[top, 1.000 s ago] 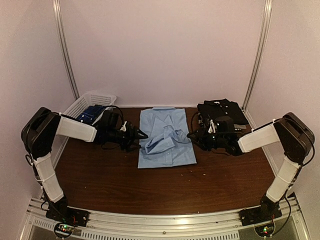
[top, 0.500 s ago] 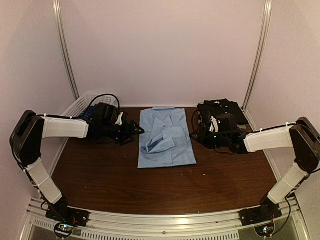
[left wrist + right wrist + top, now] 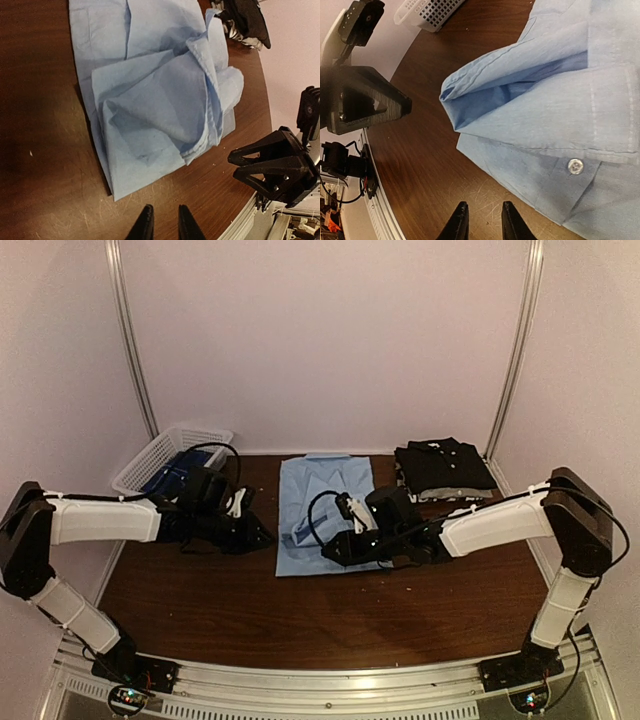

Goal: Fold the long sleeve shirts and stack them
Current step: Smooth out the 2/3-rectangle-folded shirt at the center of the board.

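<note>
The light blue shirt (image 3: 330, 502) is laid mid-table (image 3: 250, 600), its long axis running away from the arm bases, cloth bunched on top; the black shirts (image 3: 443, 465) are stacked far right. The left gripper (image 3: 165, 222) is placed just off the near left corner, the right gripper (image 3: 481, 220) at the near hem; both are narrowly parted, nothing gripped.

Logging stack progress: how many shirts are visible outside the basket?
3: a light blue shirt mid-table, a black shirt folded back right, a patterned shirt edge beneath it. More may be hidden underneath.
</note>
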